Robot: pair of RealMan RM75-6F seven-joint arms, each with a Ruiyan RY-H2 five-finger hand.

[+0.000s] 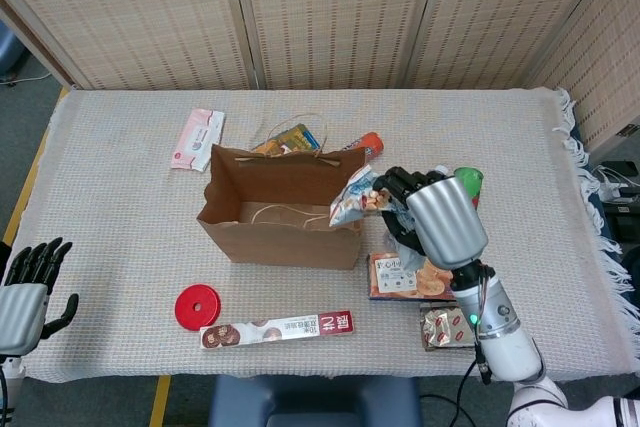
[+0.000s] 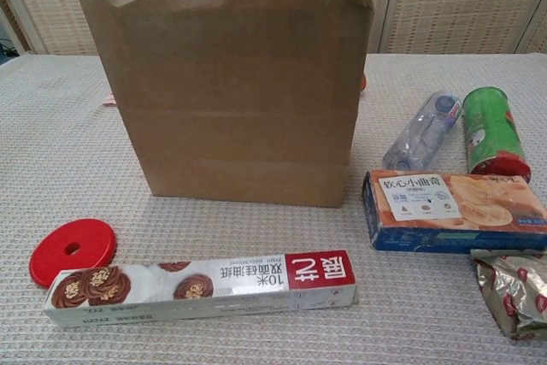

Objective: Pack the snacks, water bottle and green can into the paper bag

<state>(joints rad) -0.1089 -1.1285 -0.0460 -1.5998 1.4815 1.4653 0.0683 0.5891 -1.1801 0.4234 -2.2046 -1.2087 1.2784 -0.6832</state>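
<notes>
— Where is the crinkly pale-blue snack packet [image 1: 357, 197]?

— In the grip of the right hand [image 1: 432, 217], fingers curled round it, lifted clear of the table [image 1: 120, 207] at the right-hand top corner of the open brown paper bag [image 1: 283, 209], its tip just over the rim.

— What lies around the bag?

— To its right, a clear plastic water bottle [image 2: 422, 131] beside a green can with a red end [image 2: 488, 132], both on their sides. In front of those lies a flat orange-and-blue biscuit box [image 2: 453, 208], then a shiny brown foil packet [image 2: 516, 291] at the near edge. Before the bag sit a long white baking-paper box with a red end [image 2: 201, 287] and a red plastic disc with a hole [image 2: 73, 250].

— And behind?

— A pink-and-white pouch [image 1: 196, 138], a colourful snack pack [image 1: 290, 139] and an orange tube [image 1: 366, 143].

— The left hand [image 1: 28, 287]?

— At the near left corner, off the table, fingers spread, holding nothing.
</notes>
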